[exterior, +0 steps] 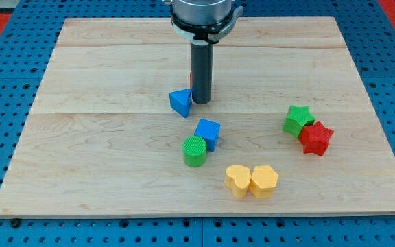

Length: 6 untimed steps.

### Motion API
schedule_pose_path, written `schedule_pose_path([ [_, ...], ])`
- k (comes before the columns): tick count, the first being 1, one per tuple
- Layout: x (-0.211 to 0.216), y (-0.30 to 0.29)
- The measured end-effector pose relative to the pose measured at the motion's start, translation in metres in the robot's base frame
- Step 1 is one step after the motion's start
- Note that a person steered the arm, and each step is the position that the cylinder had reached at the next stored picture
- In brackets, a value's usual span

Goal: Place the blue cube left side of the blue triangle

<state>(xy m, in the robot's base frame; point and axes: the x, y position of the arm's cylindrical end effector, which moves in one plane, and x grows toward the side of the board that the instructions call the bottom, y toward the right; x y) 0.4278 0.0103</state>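
The blue triangle (180,102) lies near the middle of the wooden board (115,171). The blue cube (208,133) sits below it and a little to the view's right, apart from it. My tip (201,101) stands just right of the blue triangle, touching or almost touching it, and above the blue cube. A sliver of a red block (191,78) shows behind the rod, mostly hidden.
A green cylinder (195,151) touches the blue cube's lower left. A yellow heart and a yellow hexagon sit side by side near the view's bottom. A green star (297,119) and a red star (315,138) touch at the right.
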Motion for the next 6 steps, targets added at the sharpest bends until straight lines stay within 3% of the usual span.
schedule_pose_path([
  [1,0.048,0.058],
  [2,0.082,0.063],
  [4,0.048,-0.056],
  [5,0.021,-0.090],
  [6,0.047,-0.075],
])
